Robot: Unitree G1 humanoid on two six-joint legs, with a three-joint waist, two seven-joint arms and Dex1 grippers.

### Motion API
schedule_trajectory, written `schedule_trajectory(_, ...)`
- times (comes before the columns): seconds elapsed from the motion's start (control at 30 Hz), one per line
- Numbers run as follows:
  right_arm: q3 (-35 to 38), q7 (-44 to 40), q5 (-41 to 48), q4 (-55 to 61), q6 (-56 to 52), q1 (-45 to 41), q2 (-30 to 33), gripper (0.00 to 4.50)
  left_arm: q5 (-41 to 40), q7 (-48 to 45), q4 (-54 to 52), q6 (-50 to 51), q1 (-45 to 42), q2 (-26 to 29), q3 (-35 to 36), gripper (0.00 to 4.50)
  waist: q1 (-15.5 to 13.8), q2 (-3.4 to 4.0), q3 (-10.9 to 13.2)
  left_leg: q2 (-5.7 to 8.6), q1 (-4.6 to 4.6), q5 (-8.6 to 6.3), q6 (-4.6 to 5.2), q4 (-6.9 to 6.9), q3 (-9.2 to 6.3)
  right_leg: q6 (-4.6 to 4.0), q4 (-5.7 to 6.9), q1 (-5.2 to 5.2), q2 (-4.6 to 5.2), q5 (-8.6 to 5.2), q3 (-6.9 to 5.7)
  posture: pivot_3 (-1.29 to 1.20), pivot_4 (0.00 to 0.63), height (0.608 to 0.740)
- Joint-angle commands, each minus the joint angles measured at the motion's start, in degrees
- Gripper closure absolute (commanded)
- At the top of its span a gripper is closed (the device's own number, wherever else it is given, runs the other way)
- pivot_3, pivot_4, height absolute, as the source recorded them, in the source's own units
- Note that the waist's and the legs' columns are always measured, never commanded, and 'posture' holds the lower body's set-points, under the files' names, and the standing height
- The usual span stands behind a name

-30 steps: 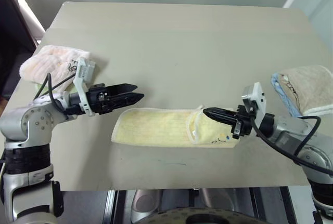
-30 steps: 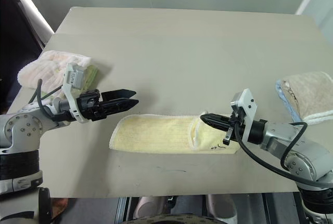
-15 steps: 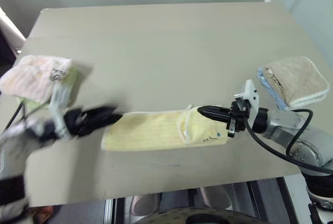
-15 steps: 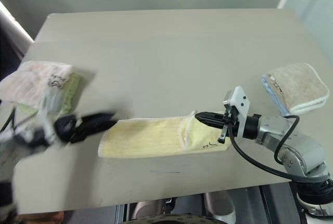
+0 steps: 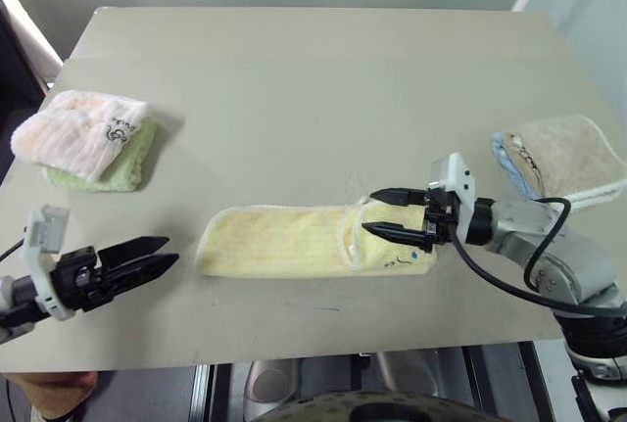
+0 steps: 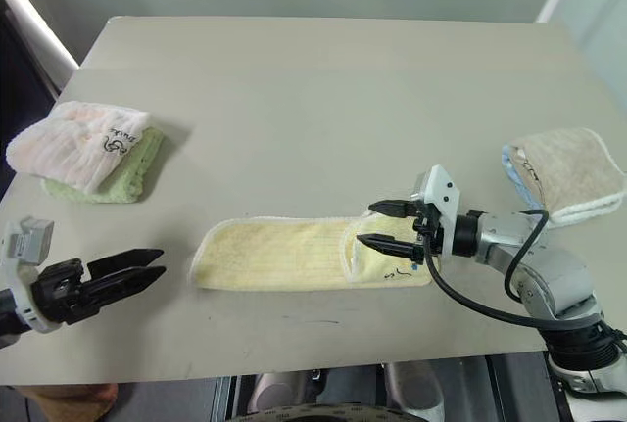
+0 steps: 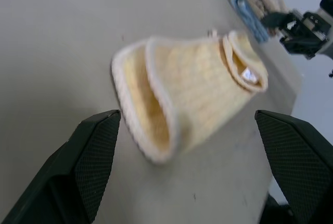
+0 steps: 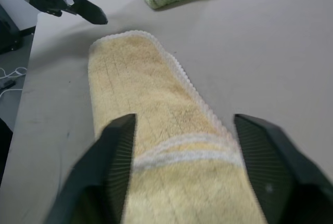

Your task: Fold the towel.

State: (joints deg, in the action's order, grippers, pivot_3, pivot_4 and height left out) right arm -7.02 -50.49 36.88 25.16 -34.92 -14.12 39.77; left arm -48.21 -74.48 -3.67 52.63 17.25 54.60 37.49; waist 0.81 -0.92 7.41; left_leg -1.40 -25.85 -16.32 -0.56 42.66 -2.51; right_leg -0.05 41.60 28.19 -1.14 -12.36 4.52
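Nearest the front edge of the table (image 5: 294,70), the left gripper (image 5: 165,253) is hovering low at the near left corner, its two fingers spread apart and gripping nothing. It is pointing toward the towel (image 5: 284,242), whose rounded left end is lying only a short way from those fingertips, further to the right.

The towel is lying a little further in, near the front middle of the table, as a long narrow band already doubled lengthwise. Its long axis is running left to right, roughly in line with both grippers. At its right end a short flap is resting turned over on top, with the small dark mark just beside it.

The right gripper (image 5: 386,212) is poised directly over that flap, fingers parted wide with one above the other, no cloth between them. It is clearly the nearer arm, right on top of the towel's right end.

Judging from this, the next fold probably needs one end carried along the long axis toward the other.

Further back, a pink-white stack (image 5: 83,136) is sitting at the left edge and a beige stack (image 5: 563,156) at the right edge.
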Motion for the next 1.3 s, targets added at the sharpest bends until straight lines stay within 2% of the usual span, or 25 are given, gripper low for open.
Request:
schedule_trajectory(0.03,1.26,-1.27,0.00,2.07,0.59,-0.35,0.57,0.04,1.66,-1.74,2.00,-0.67,1.80,2.16,-0.36,0.00,0.16,-0.01,0.00,-0.03,-0.01,0.02,-0.03,0.00,0.00,-0.02,0.05,0.04,-0.03,0.01,0.00,0.00,0.150,0.697)
schedule_trajectory(0.2,1.23,0.65,-0.47,1.63,0.43,-1.13,-1.10,0.04,0.78,-0.13,3.13,7.90,4.74,5.55,-0.45,0.00,0.39,-0.05,-0.02,-0.35,-0.04,0.03,-0.19,0.00,0.01,-0.23,0.13,0.14,-0.32,0.08,0.00,0.00,0.150,0.697)
schedule_trajectory(0.3,1.98,1.78,-0.09,1.41,-0.09,-1.92,-2.38,0.04,-0.06,2.08,2.91,12.53,4.55,5.27,-1.31,0.00,0.43,-0.05,-0.02,-0.40,-0.03,0.04,-0.26,0.00,0.00,-0.36,0.28,0.25,-0.41,0.11,0.01,0.00,0.150,0.697)
schedule_trajectory(0.4,2.58,2.91,0.01,1.35,-0.47,-2.49,-3.37,0.04,-4.25,5.88,1.50,20.26,2.09,2.82,-1.77,0.00,0.33,0.01,0.00,-0.41,0.02,0.08,-0.33,0.00,-0.01,-0.42,0.34,0.23,-0.43,0.13,0.03,0.00,0.150,0.697)
schedule_trajectory(0.53,3.24,3.76,0.32,2.09,-1.48,-2.41,-3.78,0.04,-9.99,14.88,2.12,30.71,-7.08,-4.82,-1.60,0.00,-0.23,0.12,0.02,-0.39,0.01,0.15,-0.34,0.01,0.04,-0.48,0.31,0.20,-0.43,0.17,0.09,0.00,0.150,0.697)
schedule_trajectory(0.7,3.68,4.50,-0.35,2.70,-1.91,-1.82,-3.37,0.04,-11.85,22.85,2.46,38.17,-13.75,-11.24,-0.66,0.00,-0.77,0.16,0.03,-0.37,0.04,0.23,-0.32,0.08,0.03,-0.51,0.31,0.09,-0.42,0.19,0.09,0.00,0.150,0.697)
schedule_trajectory(0.9,3.97,6.31,-0.60,3.67,-2.35,-1.06,-3.48,0.04,-11.99,28.37,2.33,39.86,-16.53,-15.28,-1.38,0.00,-1.30,0.35,0.09,-0.30,0.54,0.32,-0.29,0.07,0.02,-0.41,0.29,-0.50,-0.41,0.13,0.13,0.00,0.150,0.697)
schedule_trajectory(0.97,3.89,6.45,-0.94,4.08,-2.31,-0.36,-3.04,0.04,-11.72,28.69,2.12,39.84,-16.40,-15.20,-1.94,0.00,-1.36,0.38,0.10,-0.26,0.83,0.31,-0.28,0.05,-0.01,-0.18,0.27,-0.81,-0.42,-0.02,0.17,0.00,0.150,0.697)
schedule_trajectory(1.0,3.92,6.62,-1.11,4.23,-2.32,-0.09,-2.89,0.04,-11.90,28.63,2.38,39.85,-16.29,-14.98,-1.93,0.00,-1.36,0.39,0.09,-0.26,0.90,0.30,-0.30,0.05,-0.04,0.25,0.25,-0.91,-0.43,-0.32,0.18,0.00,0.150,0.697)
schedule_trajectory(1.23,4.14,7.59,-1.27,4.17,-2.10,-0.24,-3.30,0.04,-11.24,27.14,6.05,37.77,-16.55,-13.42,-2.54,0.00,-1.25,0.45,0.07,-0.24,0.90,0.22,-0.43,0.05,-0.04,0.27,0.23,-0.92,-0.45,-0.45,0.24,0.00,0.150,0.697)
schedule_trajectory(1.3,4.07,7.91,-1.50,3.95,-1.94,-0.49,-3.52,0.00,-11.16,26.37,6.58,36.69,-16.30,-13.48,-3.41,0.40,-1.26,0.57,0.06,-0.24,0.90,0.21,-0.41,0.03,-0.05,0.27,0.25,-0.91,-0.46,-0.45,0.24,0.00,0.150,0.697)
